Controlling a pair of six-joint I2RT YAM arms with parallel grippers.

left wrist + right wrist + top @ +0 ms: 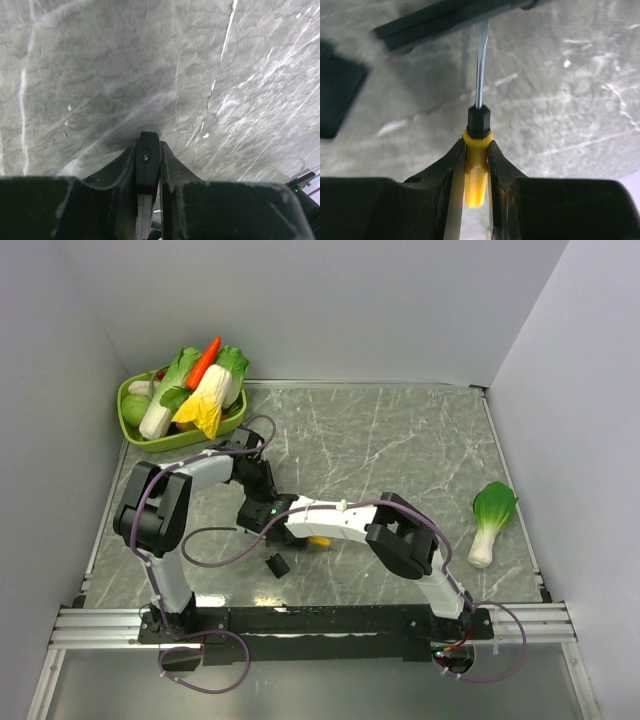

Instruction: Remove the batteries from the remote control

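Observation:
The remote control (148, 159) is a slim black bar held edge-on between my left gripper's (149, 145) shut jaws, a little above the marble table. In the top view the left gripper (256, 508) is at the table's middle left. My right gripper (477, 142) is shut on a yellow-handled screwdriver (477, 170). Its metal blade (481, 65) points away from the camera, and its tip reaches the remote (445, 20) at the top of the right wrist view. A short black piece (277, 563) lies loose on the table; it also shows in the right wrist view (337, 95). No batteries show.
A green basket (135, 430) of toy vegetables stands at the back left. A toy bok choy (490, 520) lies at the right. Grey walls close off the back and sides of the marble table (400, 440). The two arms meet close together near the middle.

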